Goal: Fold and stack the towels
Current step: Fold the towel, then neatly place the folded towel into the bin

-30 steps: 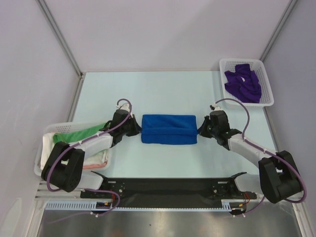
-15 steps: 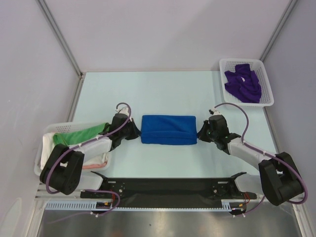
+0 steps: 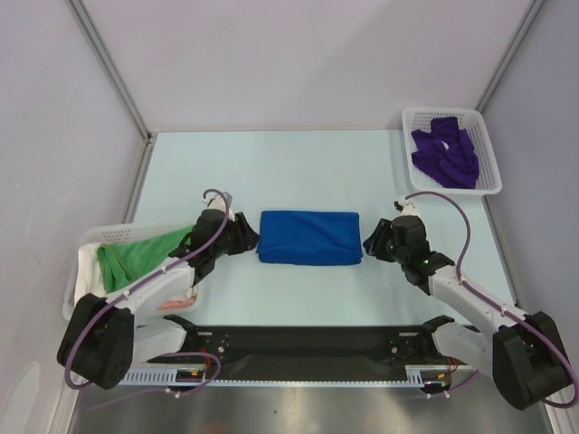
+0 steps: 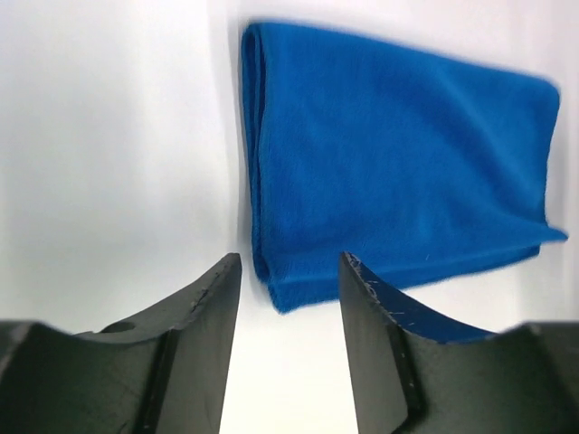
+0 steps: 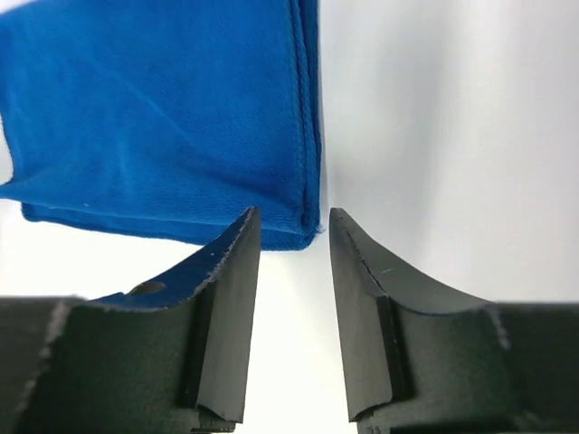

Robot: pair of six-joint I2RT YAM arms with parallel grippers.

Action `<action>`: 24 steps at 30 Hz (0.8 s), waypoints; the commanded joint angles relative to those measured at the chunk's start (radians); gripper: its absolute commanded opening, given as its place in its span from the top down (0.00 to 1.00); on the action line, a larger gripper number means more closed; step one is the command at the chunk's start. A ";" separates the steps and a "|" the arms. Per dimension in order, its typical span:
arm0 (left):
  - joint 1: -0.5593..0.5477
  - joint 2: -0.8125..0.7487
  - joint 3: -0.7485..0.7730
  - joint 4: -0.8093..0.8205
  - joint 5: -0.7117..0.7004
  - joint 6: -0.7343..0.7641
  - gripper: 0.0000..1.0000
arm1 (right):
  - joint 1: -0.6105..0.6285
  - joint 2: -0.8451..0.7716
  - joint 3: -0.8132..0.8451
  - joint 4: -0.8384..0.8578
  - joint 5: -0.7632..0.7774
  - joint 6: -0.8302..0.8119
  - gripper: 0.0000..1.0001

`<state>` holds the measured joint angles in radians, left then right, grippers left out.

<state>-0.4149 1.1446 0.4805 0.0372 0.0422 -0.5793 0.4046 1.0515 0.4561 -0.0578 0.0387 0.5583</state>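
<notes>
Both grippers sit low over the table (image 3: 298,172), one at each short end of a folded blue towel (image 3: 310,238). At the towel's left end, the left gripper (image 3: 246,237) has its fingers (image 4: 194,348) spread apart with nothing between them; in its wrist view the towel's layered left edge lies just ahead of the fingertips, with a strip of bare table showing in the gap, so the cloth is near but not touched. At the towel's right end, the right gripper (image 3: 371,242) likewise holds its fingers (image 5: 375,312) parted and empty, and its wrist view shows the towel's right edge and near corner just beyond the tips (whether the corner brushes the left-hand finger cannot be told).

The towel lies flat as a neat rectangle between the two tools, its long sides running from one gripper to the other.

Behind and outboard of the left gripper, beside that arm, a white basket (image 3: 72,303) holds a green towel (image 3: 136,253) draped over paler folded cloths (image 3: 176,294). Well ahead of the right gripper and off to its outer side, a second white basket (image 3: 489,149) at the far corner holds crumpled purple towels (image 3: 445,152).
</notes>
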 commanded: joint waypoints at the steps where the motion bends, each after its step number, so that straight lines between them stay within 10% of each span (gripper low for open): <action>1: -0.007 0.012 0.102 -0.088 -0.085 -0.013 0.45 | 0.003 -0.015 0.067 -0.030 0.032 0.009 0.61; 24: -0.004 0.549 0.287 -0.079 0.064 -0.065 0.33 | 0.068 0.392 0.079 0.113 -0.007 0.018 0.78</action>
<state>-0.4160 1.6375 0.7826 0.0269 0.0677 -0.6228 0.4870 1.4414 0.5728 0.0597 0.0181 0.5694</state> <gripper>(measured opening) 0.679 0.228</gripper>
